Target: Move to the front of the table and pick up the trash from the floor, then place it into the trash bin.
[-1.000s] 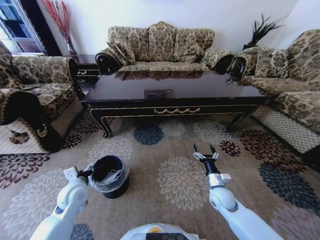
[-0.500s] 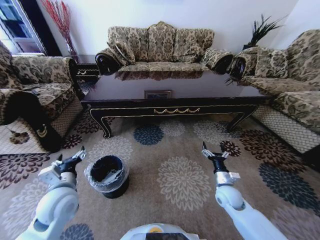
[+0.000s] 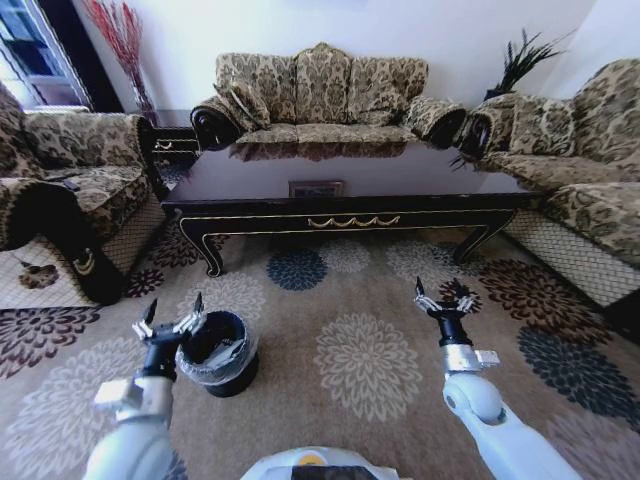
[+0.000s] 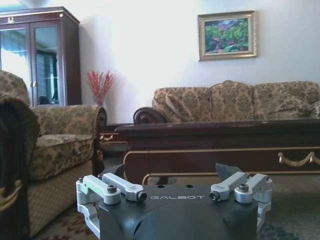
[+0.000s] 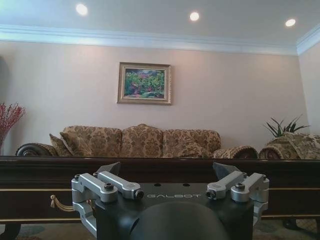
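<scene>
Beige-tan carpeted floor (image 3: 360, 300) with round floral medallions, long glossy dark coffee table (image 3: 350, 185) with gold scroll trim, small round black trash bin (image 3: 218, 352) with clear liner beside left gripper (image 3: 170, 319), fingers spread, right gripper (image 3: 444, 299) likewise spread, both housings lettered "GALBOT"

A three-seat sofa (image 3: 322, 92) in tan floral fabric stood against a pale wall (image 5: 225, 100). An armchair (image 3: 70, 190) in matching fabric flanked the left side and another sofa (image 3: 570, 160) the right. A framed landscape painting (image 5: 144, 83) hung above the sofa. Red dried stems (image 3: 122, 40) rose in the left corner, beside a glass-door cabinet (image 4: 42, 60). A spiky plant (image 3: 522, 60) stood in the right corner. Recessed ceiling lights (image 5: 194, 16) glowed.
</scene>
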Motion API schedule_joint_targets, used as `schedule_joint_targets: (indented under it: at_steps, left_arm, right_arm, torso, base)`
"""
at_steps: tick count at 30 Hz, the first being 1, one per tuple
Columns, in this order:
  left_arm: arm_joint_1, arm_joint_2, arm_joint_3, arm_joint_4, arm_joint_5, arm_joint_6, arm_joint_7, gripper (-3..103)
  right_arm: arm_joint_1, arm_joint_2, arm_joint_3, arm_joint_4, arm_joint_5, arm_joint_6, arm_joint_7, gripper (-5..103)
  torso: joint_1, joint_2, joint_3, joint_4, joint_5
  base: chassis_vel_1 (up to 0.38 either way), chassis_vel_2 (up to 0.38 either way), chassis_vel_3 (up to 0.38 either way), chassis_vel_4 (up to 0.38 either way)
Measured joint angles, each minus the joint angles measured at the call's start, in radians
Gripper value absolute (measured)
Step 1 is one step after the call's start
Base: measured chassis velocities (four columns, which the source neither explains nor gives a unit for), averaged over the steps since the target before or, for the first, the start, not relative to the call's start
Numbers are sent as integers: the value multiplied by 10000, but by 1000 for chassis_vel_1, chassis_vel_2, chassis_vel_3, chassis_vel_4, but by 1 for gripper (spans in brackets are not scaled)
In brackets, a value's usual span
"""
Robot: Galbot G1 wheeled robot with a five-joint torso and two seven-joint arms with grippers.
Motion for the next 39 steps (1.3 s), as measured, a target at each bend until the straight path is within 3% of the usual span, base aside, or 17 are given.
schedule_joint_targets:
  at_steps: [4, 12, 20, 30, 32, 36, 39]
  left_arm:
    - [367, -519, -235, 117, -338, -232, 83, 100]
    - [68, -594, -684, 61, -599, -32, -4, 100]
    - [-187, -596, -713, -696, 271, 326, -231, 100]
    - [120, 137, -693, -1843, 1112, 629, -101, 100]
    - [133, 227, -691, -1840, 1112, 636, -115, 100]
    - [-63, 1039, -815, -1605, 738, 684, -190, 100]
    - [-329, 1457, -891, -1517, 369, 763, -172, 100]
  right_arm:
    - [80, 50, 47, -143, -17, 100, -146, 100]
    - [64, 169, 83, -91, 15, 96, -126, 100]
    - [-221, 221, 384, 197, 65, 58, -89, 100]
    - [-944, -220, 560, 1329, 481, -800, 568, 100]
    - [-946, -221, 559, 1397, 535, -852, 609, 100]
    - [-907, -57, 646, 1568, 609, -1016, 775, 100]
    - [-1168, 383, 854, 1758, 556, -1017, 860, 100]
  torso:
    - [0, 0, 0, 1, 4]
    - [0, 0, 0, -3, 4]
    - [0, 0, 0, -2, 3]
    - [0, 0, 0, -2, 2]
    - [-1, 0, 0, -2, 2]
    - [0, 0, 0, 0, 2]
    - [0, -1, 1, -5, 2]
  base:
    - [0, 0, 0, 0]
    - [0, 0, 0, 0]
    - [0, 0, 0, 0]
    - [0, 0, 0, 0]
    - [0, 0, 0, 0]
    - [0, 0, 0, 0]
    - [0, 0, 0, 0]
